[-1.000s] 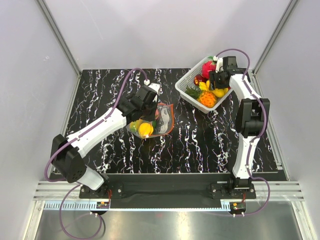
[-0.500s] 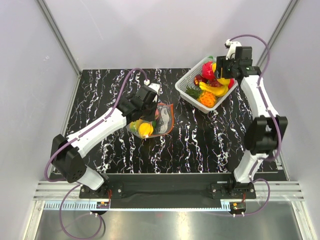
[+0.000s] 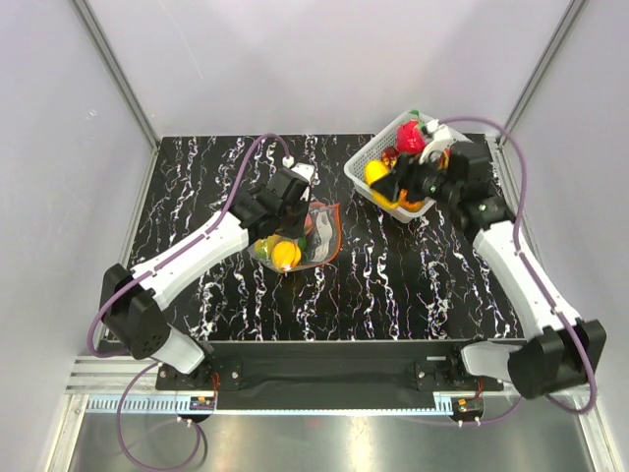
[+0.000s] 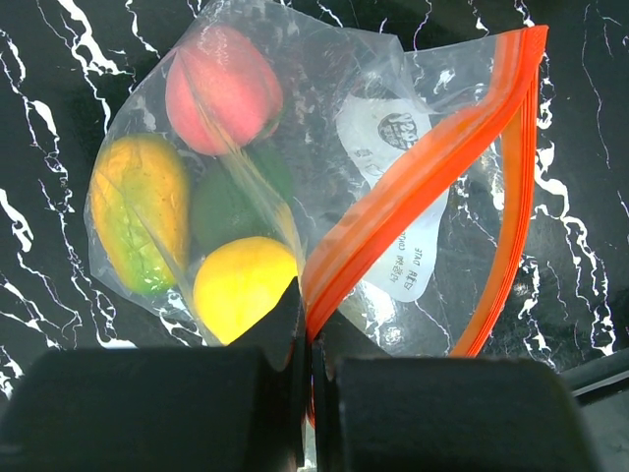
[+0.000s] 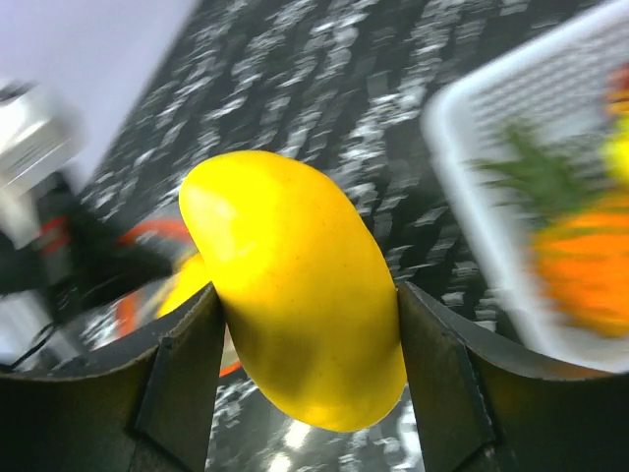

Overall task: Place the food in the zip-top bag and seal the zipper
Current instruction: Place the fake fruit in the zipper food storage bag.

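The clear zip-top bag (image 3: 307,236) lies mid-table with its orange zipper (image 4: 432,167) edge open. It holds several toy foods: a red one (image 4: 224,87), a yellow-green one (image 4: 138,211), a dark green one (image 4: 236,206) and a yellow one (image 4: 246,285). My left gripper (image 4: 307,315) is shut on the zipper strip at the bag's mouth. My right gripper (image 5: 305,324) is shut on a yellow toy fruit (image 5: 295,285), which also shows in the top view (image 3: 377,172), held over the left part of the basket.
The white slotted basket (image 3: 362,162) stands at the back right and holds more toy food, among them a red piece (image 3: 411,140) and an orange one (image 3: 413,204). Grey walls close the table on three sides.
My right arm rose out of the basket with the yellow fruit in its jaws and swung left toward the bag. The left arm and the bag stayed still.
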Robot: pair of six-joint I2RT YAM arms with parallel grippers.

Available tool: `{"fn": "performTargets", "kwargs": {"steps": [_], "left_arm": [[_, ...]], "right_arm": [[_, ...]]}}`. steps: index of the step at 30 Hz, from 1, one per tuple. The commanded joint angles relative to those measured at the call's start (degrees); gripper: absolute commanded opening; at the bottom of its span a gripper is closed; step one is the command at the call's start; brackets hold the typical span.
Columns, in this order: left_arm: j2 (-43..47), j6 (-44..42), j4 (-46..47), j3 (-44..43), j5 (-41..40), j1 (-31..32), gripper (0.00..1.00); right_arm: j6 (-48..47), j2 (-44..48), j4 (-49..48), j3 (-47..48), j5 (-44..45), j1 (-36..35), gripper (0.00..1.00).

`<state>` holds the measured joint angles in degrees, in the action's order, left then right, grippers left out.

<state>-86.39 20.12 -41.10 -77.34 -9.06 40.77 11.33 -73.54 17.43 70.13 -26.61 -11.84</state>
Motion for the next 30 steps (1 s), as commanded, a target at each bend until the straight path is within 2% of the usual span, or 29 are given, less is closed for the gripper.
{"fn": "performTargets", "kwargs": {"steps": [1,5,10,15,19,30], "left_arm": [[-0.7,-0.3,0.5,-3.2,-1.6,0.2,0.0],[-0.9,-0.1,0.0,-4.1,-3.2,0.1,0.0],[-0.8,0.2,0.1,-4.2,-3.3,0.1,0.0],[-0.4,0.1,0.0,-4.7,-3.9,0.1,0.0],[0.3,0.3,0.6,-3.4,-3.9,0.0,0.0],[1.0,0.6,0.8,-3.2,-3.8,0.1,0.0]], "right_arm": [[7.5,5.7,-7.6,-4.5,-3.8,-5.7,0.47],[16.1,9.0,-8.6,-8.8,-5.1,-9.3,0.46],[22.3,11.0,-15.5,-15.5,-4.1,-14.9,0.43],[27.9,8.7,-11.2,-14.3,-1.9,-18.7,0.43],[29.2,2.0,-4.7,-9.8,-2.5,-20.1,0.39],[33.7,-7.6,-5.7,-4.7,-1.1,-21.4,0.35]]}}
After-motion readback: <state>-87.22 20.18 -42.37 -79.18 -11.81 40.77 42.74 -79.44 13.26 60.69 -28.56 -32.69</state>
